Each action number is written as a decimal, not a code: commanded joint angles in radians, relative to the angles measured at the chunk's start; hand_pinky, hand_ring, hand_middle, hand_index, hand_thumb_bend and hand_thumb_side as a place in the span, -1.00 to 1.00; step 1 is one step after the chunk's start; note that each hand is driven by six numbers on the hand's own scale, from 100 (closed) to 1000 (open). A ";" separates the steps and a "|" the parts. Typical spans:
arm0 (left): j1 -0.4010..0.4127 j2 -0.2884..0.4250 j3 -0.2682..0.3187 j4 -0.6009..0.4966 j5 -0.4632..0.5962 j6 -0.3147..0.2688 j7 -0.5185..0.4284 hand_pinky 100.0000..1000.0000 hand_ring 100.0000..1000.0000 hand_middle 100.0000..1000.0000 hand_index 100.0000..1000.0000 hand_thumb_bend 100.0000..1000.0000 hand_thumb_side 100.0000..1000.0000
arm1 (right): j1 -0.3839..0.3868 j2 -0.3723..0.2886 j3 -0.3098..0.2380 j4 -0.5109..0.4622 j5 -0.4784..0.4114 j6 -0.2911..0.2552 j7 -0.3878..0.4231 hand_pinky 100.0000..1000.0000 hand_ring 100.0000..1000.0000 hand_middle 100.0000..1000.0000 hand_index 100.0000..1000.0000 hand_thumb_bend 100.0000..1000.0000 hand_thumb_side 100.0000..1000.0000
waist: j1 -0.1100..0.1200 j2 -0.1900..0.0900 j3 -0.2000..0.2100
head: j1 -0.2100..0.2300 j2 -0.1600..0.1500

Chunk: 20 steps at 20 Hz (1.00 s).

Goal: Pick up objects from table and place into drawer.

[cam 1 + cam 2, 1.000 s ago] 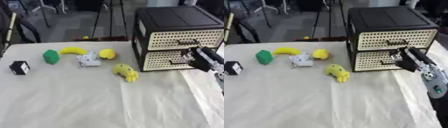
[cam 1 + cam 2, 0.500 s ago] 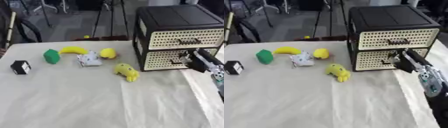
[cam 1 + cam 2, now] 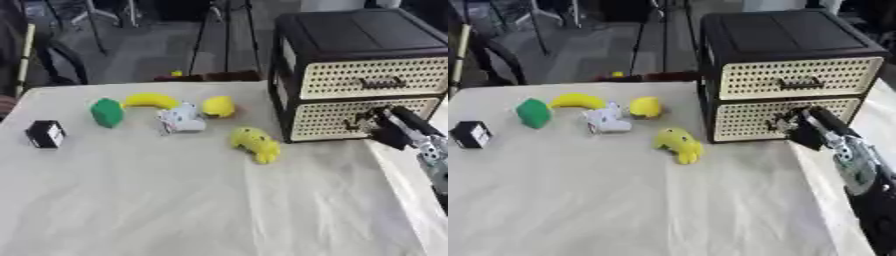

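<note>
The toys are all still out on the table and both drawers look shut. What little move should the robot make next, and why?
Probably pull the lower drawer open. The right hand is already at its front by the handle, both drawers are closed, and the toys, like the banana, lie on the cloth with nowhere to go. Whether the fingers have hooked the handle, I cannot tell.

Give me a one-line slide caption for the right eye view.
Right hand at the lower drawer of the black cabinet, with toys waiting on the cloth-covered table.

I could not read any text, label or number on the things in either view.
</note>
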 commanded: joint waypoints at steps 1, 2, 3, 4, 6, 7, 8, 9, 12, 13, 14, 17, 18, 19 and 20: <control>-0.012 0.015 0.003 -0.013 0.005 -0.001 -0.003 -0.16 -0.18 0.00 0.44 0.14 0.60 | -0.021 -0.019 -0.004 0.019 0.021 0.000 -0.002 -1.00 -1.00 -1.00 0.17 -1.00 0.89 | 0.002 -0.011 0.003 | -0.003 0.003; -0.012 0.015 0.003 -0.013 0.005 -0.001 -0.003 -0.16 -0.18 0.00 0.44 0.14 0.60 | -0.022 -0.018 -0.002 0.025 0.025 0.000 -0.001 -1.00 -1.00 -1.00 0.17 -1.00 0.90 | 0.002 -0.011 0.004 | -0.003 0.004; -0.011 0.015 0.002 -0.013 0.005 -0.001 -0.003 -0.16 -0.18 0.00 0.44 0.14 0.60 | -0.023 -0.018 -0.001 0.029 0.029 -0.001 0.001 -1.00 -1.00 -1.00 0.17 -1.00 0.90 | 0.002 -0.011 0.004 | -0.004 0.004; -0.011 0.015 0.002 -0.013 0.005 -0.001 -0.004 -0.16 -0.18 0.00 0.44 0.14 0.60 | -0.023 -0.018 0.000 0.032 0.033 -0.003 0.004 -1.00 -1.00 -1.00 0.16 -1.00 0.92 | 0.002 -0.011 0.004 | -0.004 0.005; -0.012 0.015 0.002 -0.013 0.006 -0.001 -0.004 -0.16 -0.18 0.00 0.44 0.14 0.60 | -0.022 -0.018 0.003 0.031 0.040 -0.008 0.012 -1.00 -1.00 -1.00 0.15 -1.00 0.93 | 0.002 -0.012 0.004 | -0.003 0.006; -0.012 0.015 0.003 -0.013 0.006 -0.001 -0.004 -0.16 -0.18 0.00 0.44 0.14 0.60 | -0.020 -0.018 0.005 0.027 0.043 -0.011 0.017 -1.00 -1.00 -1.00 0.14 -1.00 0.93 | 0.002 -0.012 0.004 | -0.003 0.006; -0.011 0.015 0.003 -0.013 0.006 -0.001 -0.003 -0.16 -0.18 0.00 0.44 0.14 0.60 | -0.017 -0.019 0.006 0.022 0.046 -0.014 0.023 -1.00 -1.00 -1.00 0.13 -1.00 0.94 | 0.002 -0.012 0.004 | -0.003 0.006; -0.011 0.015 0.003 -0.012 0.006 -0.001 -0.003 -0.16 -0.18 0.00 0.44 0.14 0.60 | -0.013 -0.019 0.008 0.015 0.049 -0.017 0.029 -1.00 -1.00 -1.00 0.11 -1.00 0.94 | 0.001 -0.013 0.003 | -0.003 0.007; -0.010 0.015 0.004 -0.012 0.006 -0.001 -0.003 -0.16 -0.18 0.00 0.44 0.13 0.60 | 0.000 -0.021 0.010 -0.007 0.056 -0.023 0.045 -1.00 -1.00 -1.00 0.10 -1.00 0.94 | 0.001 -0.014 0.001 | -0.001 0.007; -0.010 0.015 0.004 -0.012 0.006 -0.001 -0.003 -0.16 -0.18 0.00 0.44 0.13 0.60 | 0.004 -0.021 0.011 -0.014 0.058 -0.024 0.050 -1.00 -1.00 -1.00 0.09 -1.00 0.94 | 0.000 -0.014 0.000 | -0.001 0.007; -0.010 0.015 0.004 -0.012 0.006 0.000 -0.003 -0.16 -0.18 0.00 0.44 0.13 0.60 | 0.010 -0.022 0.011 -0.021 0.059 -0.025 0.054 -1.00 -1.00 -1.00 0.09 -1.00 0.94 | 0.000 -0.015 0.000 | 0.000 0.008; -0.009 0.015 0.004 -0.011 0.005 0.000 -0.003 -0.16 -0.18 0.00 0.44 0.13 0.60 | 0.024 -0.022 0.014 -0.041 0.064 -0.029 0.066 -1.00 -1.00 -1.00 0.09 -1.00 0.95 | 0.000 -0.016 -0.002 | 0.000 0.008; -0.008 0.015 0.004 -0.011 0.005 0.000 -0.003 -0.16 -0.18 0.00 0.44 0.13 0.60 | 0.030 -0.022 0.015 -0.048 0.066 -0.031 0.070 -1.00 -1.00 -1.00 0.09 -1.00 0.95 | 0.000 -0.017 -0.003 | 0.001 0.008; -0.008 0.015 0.004 -0.011 0.005 0.000 -0.003 -0.16 -0.18 0.00 0.44 0.13 0.60 | 0.035 -0.021 0.016 -0.056 0.067 -0.032 0.073 -1.00 -1.00 -1.00 0.08 -1.00 0.96 | 0.000 -0.017 -0.004 | 0.001 0.009; -0.007 0.015 0.004 -0.011 0.005 0.000 -0.003 -0.16 -0.18 0.00 0.44 0.13 0.60 | 0.041 -0.021 0.017 -0.063 0.067 -0.034 0.077 -1.00 -1.00 -1.00 0.08 -1.00 0.96 | 0.000 -0.018 -0.005 | 0.001 0.009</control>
